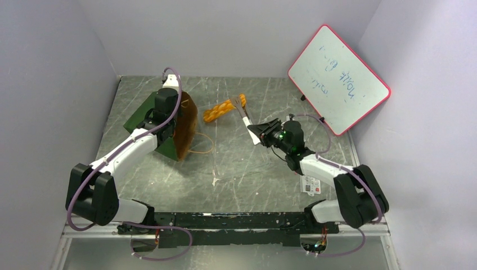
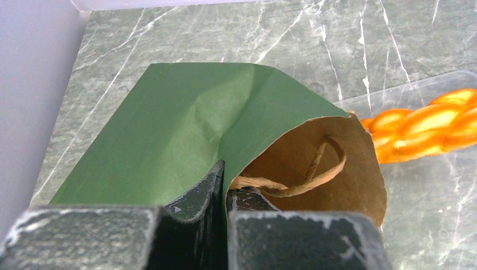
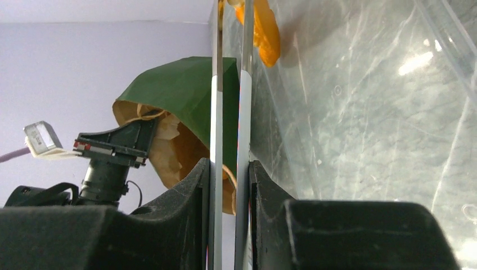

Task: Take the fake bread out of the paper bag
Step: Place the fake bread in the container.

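Note:
The dark green paper bag (image 1: 143, 115) lies on its side at the left with its brown mouth (image 1: 188, 126) facing right. My left gripper (image 1: 171, 126) is shut on the bag's rim (image 2: 225, 180), one finger outside and one inside beside a tan handle loop (image 2: 315, 174). A braided orange loaf (image 1: 218, 111) lies on the table just right of the mouth and also shows in the left wrist view (image 2: 427, 126). My right gripper (image 1: 256, 130) is shut on metal tongs (image 3: 216, 112), whose tips are at the loaf's right end (image 1: 242, 100) (image 3: 264, 28). The bag's inside looks empty where visible.
A red-framed whiteboard (image 1: 337, 79) leans at the back right. A white tag (image 1: 312, 184) lies by the right arm. The bag's second handle loop (image 1: 202, 143) lies on the table. A clear plastic edge (image 2: 394, 95) shows near the loaf. Walls close in left, back and right.

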